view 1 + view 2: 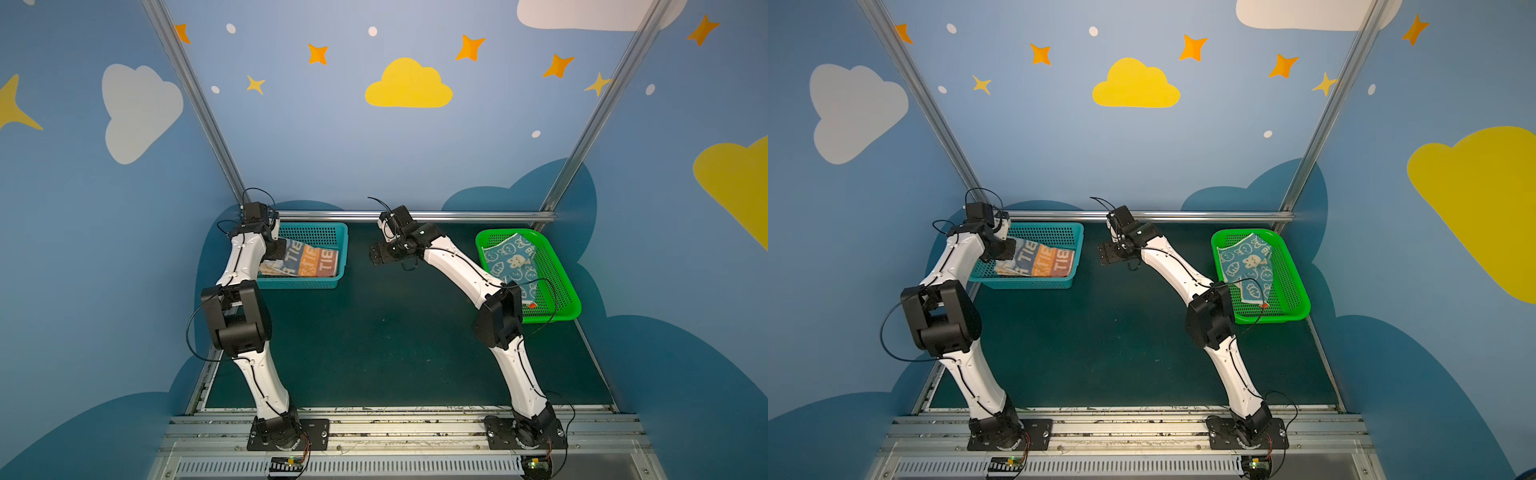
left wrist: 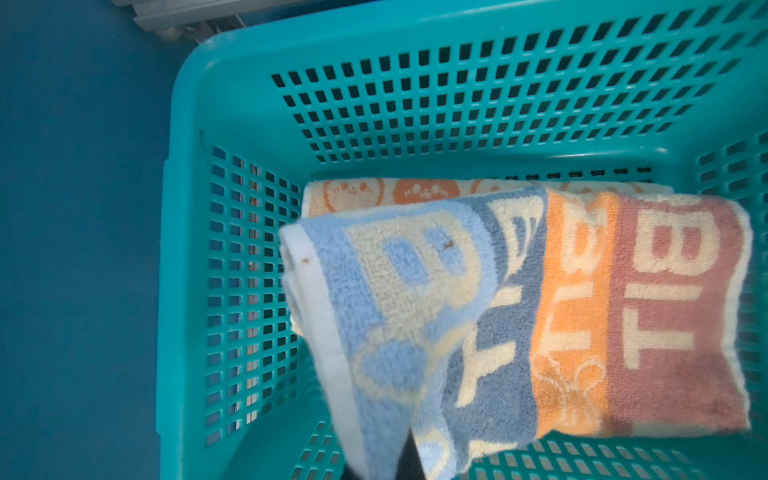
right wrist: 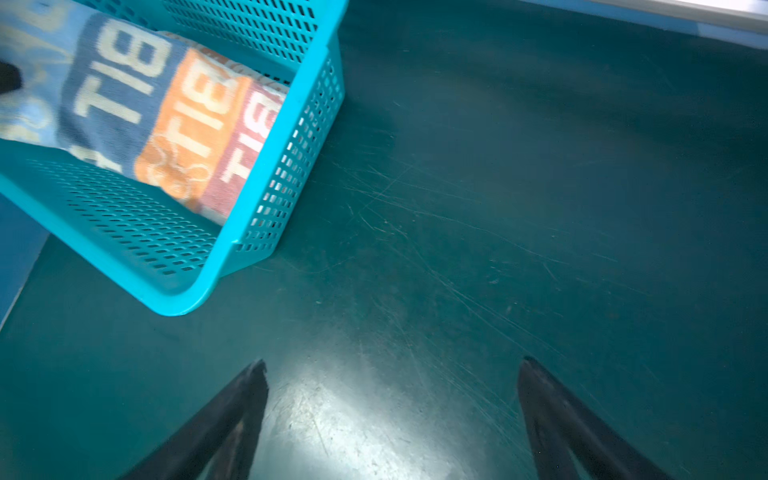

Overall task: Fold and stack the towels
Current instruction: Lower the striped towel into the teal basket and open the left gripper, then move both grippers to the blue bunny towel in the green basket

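Peeking beneath striped towel (image 2: 498, 311), orange-cream towel (image 2: 374, 193)

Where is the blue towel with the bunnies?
The blue bunny towel lies in the green basket, on the right of both top views, partly hidden behind the right arm at its elbow.

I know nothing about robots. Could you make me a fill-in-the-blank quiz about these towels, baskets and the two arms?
The striped lettered terry towel lies in the teal perforated plastic basket, on the ___ arm's side.
The blue-and-cream rabbit-print terry towel lies in the green perforated plastic basket, on the ___ arm's side.
The left end effector is shut on the ___ towel.
The right end effector, above the bare dark green tabletop, is ___.
Missing words: left; right; striped; open.
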Tool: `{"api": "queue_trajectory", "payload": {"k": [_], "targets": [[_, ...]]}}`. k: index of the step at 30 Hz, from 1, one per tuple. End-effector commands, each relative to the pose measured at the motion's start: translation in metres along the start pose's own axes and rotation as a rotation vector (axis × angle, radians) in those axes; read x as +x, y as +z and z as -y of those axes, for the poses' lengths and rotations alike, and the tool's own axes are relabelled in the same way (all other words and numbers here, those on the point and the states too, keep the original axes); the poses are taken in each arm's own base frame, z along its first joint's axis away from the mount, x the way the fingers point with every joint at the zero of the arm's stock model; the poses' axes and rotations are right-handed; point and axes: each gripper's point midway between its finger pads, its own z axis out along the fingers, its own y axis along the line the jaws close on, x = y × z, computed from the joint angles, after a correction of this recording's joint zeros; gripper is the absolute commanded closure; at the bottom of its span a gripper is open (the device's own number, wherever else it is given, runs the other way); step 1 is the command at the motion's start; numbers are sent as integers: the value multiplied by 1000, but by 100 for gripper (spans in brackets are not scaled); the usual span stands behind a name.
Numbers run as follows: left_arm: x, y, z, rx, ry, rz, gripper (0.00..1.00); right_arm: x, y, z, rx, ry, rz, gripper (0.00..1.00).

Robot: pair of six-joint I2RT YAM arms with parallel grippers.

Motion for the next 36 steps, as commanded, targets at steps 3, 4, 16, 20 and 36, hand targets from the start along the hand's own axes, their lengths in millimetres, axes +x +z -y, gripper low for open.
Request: {"api": "queue_trajectory", "payload": {"k": [3, 4, 16, 20, 36], "targets": [[3, 11, 3, 31, -23, -29, 97, -21, -37, 16, 97, -3, 74, 7], [5, 15, 3, 28, -23, -44, 97, -25, -44, 24, 137, 23, 94, 5], [11, 34, -20, -109, -100, -116, 1, -26, -85, 77, 106, 153, 139, 3], [-5, 11, -18, -107, -128, -59, 1, -26, -107, 100, 218, 120, 156, 3], [-105, -193, 296, 163, 493, 717, 0, 55, -179, 308, 508, 604, 114, 3]]}}
